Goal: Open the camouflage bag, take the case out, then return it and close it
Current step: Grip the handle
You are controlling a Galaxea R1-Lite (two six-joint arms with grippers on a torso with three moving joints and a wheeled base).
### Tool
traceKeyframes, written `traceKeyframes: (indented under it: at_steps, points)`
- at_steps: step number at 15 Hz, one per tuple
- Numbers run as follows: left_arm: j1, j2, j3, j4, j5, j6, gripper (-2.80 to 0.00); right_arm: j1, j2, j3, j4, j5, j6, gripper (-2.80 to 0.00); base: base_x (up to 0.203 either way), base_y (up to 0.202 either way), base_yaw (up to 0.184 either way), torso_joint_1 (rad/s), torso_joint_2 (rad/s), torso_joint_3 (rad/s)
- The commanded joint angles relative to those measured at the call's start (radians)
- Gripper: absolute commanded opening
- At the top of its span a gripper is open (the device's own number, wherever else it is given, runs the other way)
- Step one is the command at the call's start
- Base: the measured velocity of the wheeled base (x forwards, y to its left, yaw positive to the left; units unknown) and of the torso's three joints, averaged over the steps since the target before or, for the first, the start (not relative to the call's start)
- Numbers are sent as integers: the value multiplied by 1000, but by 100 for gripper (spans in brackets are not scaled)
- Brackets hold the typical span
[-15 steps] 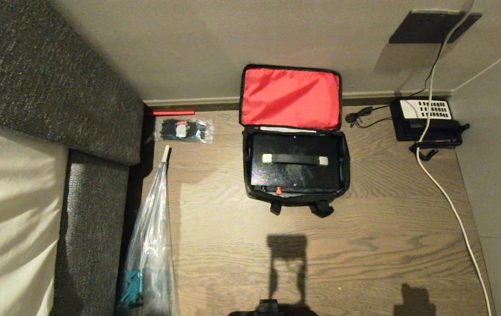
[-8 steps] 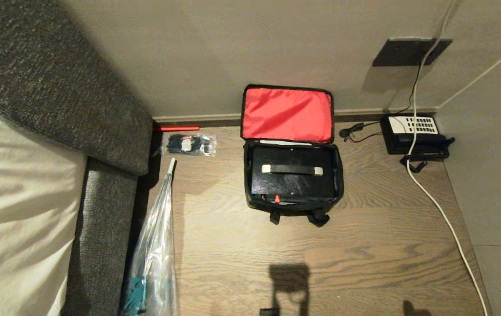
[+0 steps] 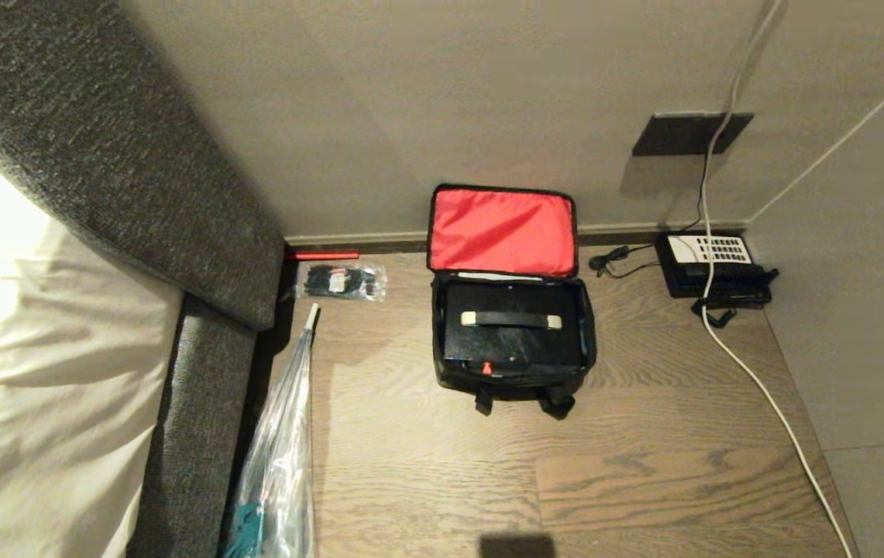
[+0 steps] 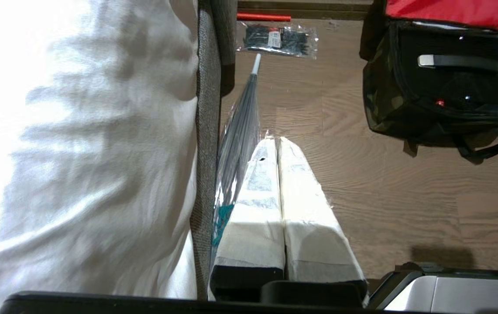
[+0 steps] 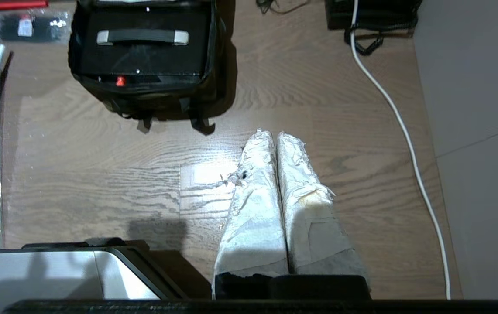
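1. The camouflage bag [image 3: 513, 370] sits on the wooden floor [image 3: 643, 465] against the wall, red-lined lid [image 3: 500, 231] flipped up.
2. The case [image 3: 511, 335] lies inside it, handle up.
3. Your left gripper [image 4: 278, 150] and right gripper [image 5: 275, 141] hang above the floor, fingers pressed together, holding nothing.

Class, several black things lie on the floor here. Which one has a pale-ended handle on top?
The case, sitting inside the open camouflage bag; the telephone shows a white keypad instead.
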Motion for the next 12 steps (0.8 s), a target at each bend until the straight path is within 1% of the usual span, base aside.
traceKeyframes:
  at_steps: [1,5,7,12]
  points:
    - [0,-2,0,0,0,1,-280,0,3,0,0,0,0,-280,0,0,0,-2,-6,80]
    - [0,-2,0,0,0,0,-280,0,3,0,0,0,0,-280,0,0,0,1,2,19]
    - [0,-2,0,0,0,1,-280,0,3,3,-4,9,-46,-280,0,0,0,0,0,0]
    - [0,-1,0,0,0,0,-280,0,3,-4,-12,5,-45,-280,0,0,0,0,0,0]
